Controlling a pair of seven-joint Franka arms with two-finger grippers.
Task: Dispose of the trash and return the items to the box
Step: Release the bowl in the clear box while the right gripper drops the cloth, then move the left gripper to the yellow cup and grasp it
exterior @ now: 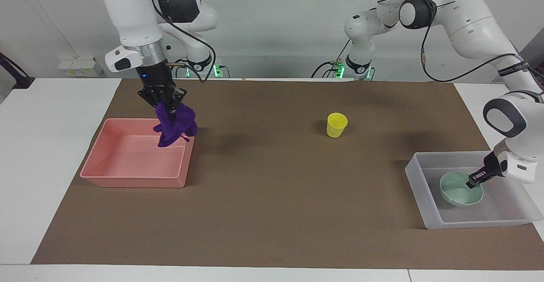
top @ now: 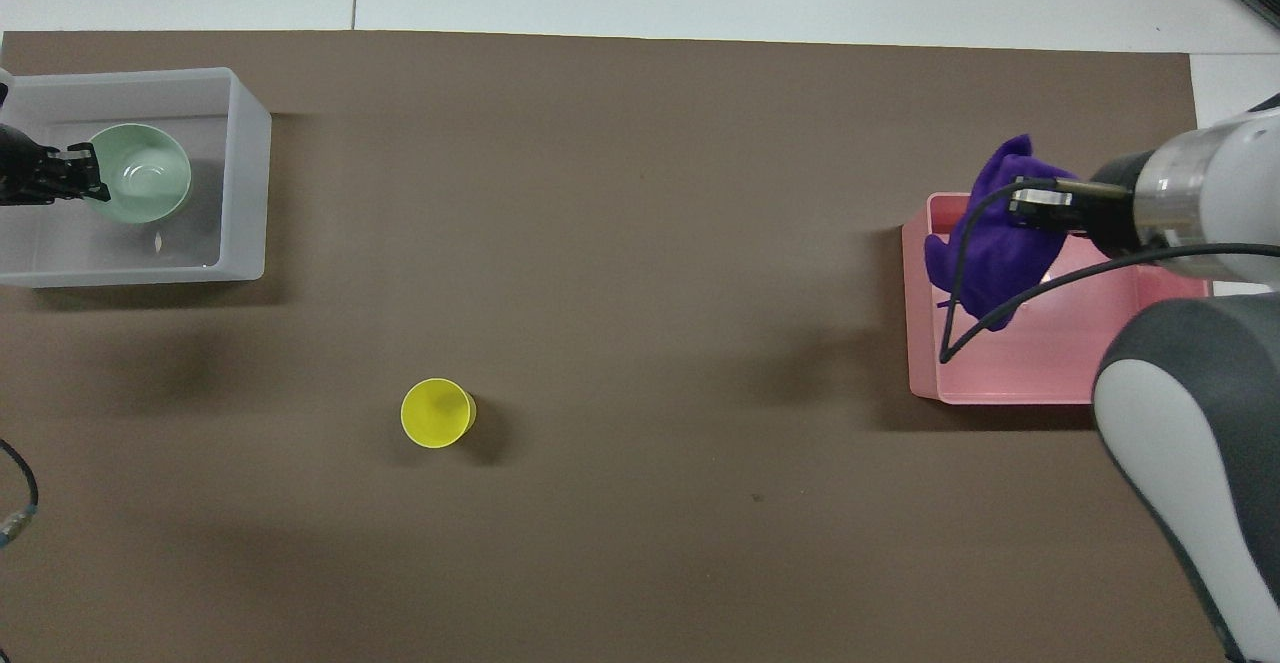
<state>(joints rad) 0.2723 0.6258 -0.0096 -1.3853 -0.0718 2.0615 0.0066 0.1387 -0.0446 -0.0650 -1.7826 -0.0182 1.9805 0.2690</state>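
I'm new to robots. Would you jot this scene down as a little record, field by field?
right claw: shut on purple rag, up over pink bin
left claw: gripping the rim of green bowl
green bowl: inside clear box
yellow cup: upright on the brown mat, untouched

Deep-purple rag [exterior: 175, 124], pink bin [exterior: 106, 171], yellow cup [exterior: 337, 125], pale mint bowl [exterior: 454, 195], whitish, seemingly translucent box [exterior: 425, 180], brown mat [exterior: 276, 214]
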